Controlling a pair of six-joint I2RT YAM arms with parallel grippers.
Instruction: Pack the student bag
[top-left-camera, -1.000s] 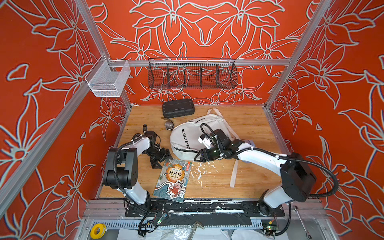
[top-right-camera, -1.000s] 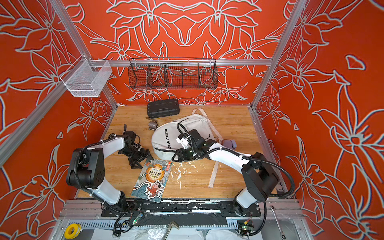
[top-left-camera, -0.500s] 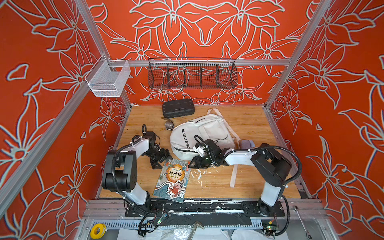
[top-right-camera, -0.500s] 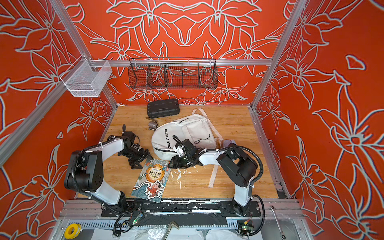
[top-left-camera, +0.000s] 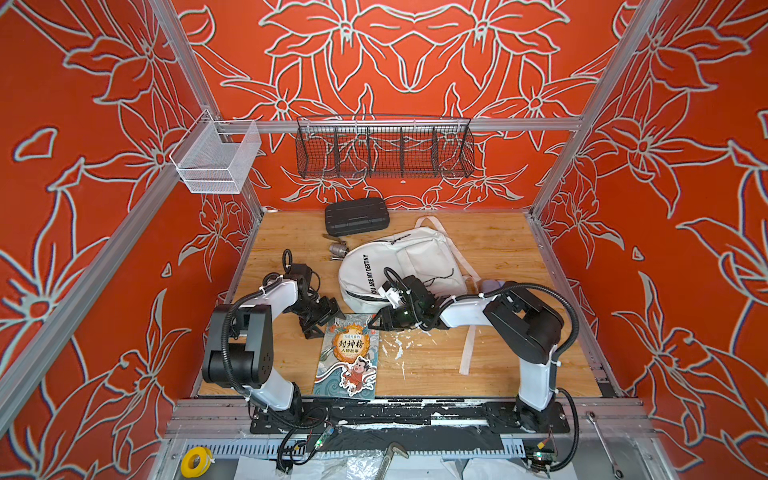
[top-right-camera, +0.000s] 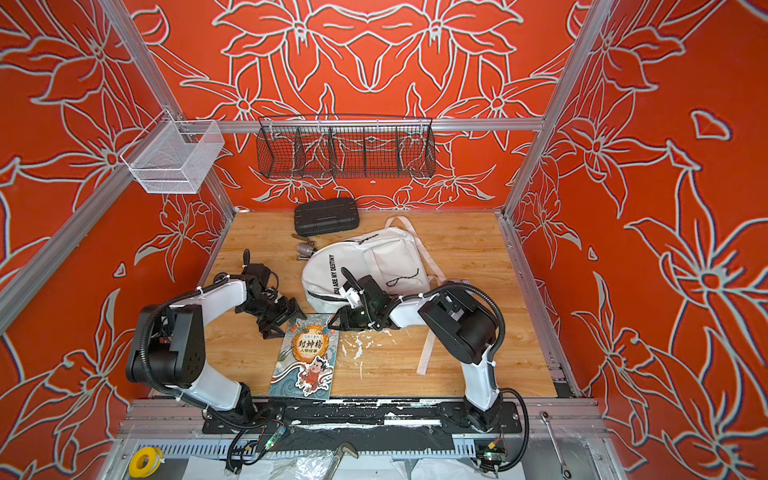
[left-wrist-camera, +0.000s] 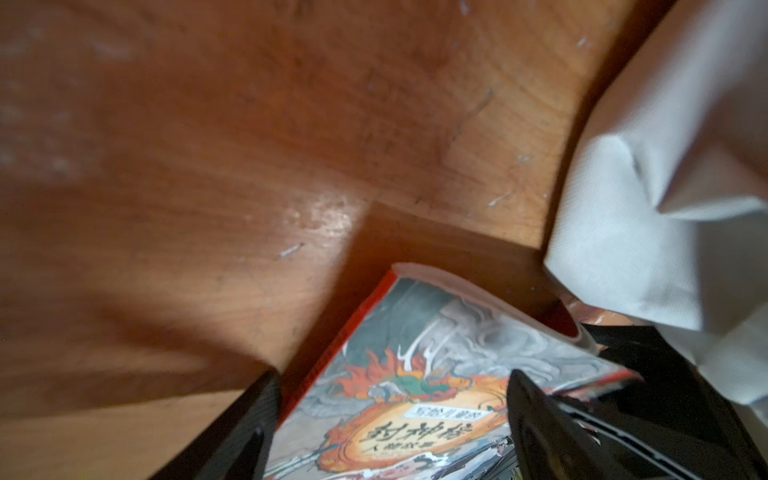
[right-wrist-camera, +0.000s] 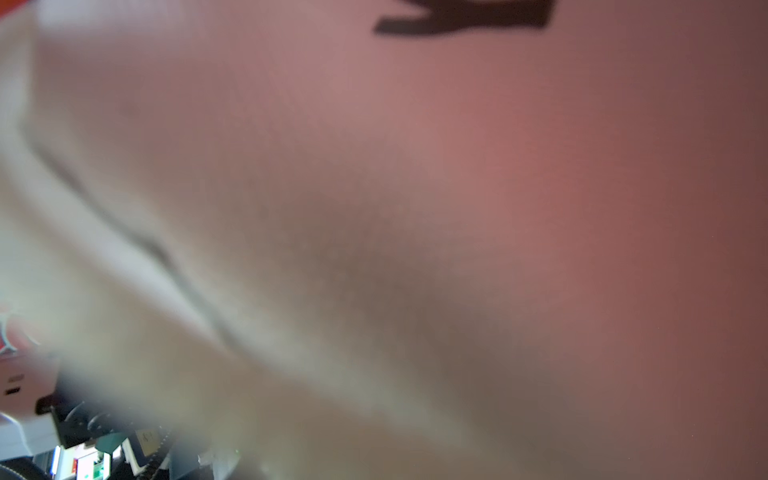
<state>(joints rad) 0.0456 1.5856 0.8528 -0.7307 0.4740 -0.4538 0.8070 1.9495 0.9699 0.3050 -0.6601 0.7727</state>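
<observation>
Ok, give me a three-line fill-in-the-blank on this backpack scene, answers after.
1. The white fabric backpack is printed YOU ARE MY ____.
2. The ribbed hard case behind it is coloured ____.
3. The left gripper, at the colourful illustrated book's corner, has its jaws ____.

Missing words: DESTINY; black; open.

this is a robot test cell in a lab or workshop, not a lived-in room. in a top view, an aluminium frame boxes in a wooden tabletop, and printed orange floral panels stand as backdrop walls on three sides. the left arm and the right arm are bolted to a black base plate, with cable hoses looping off them. a black wire basket and a white mesh basket hang from the rails. a wrench and a yellow tape roll lie at the front.
</observation>
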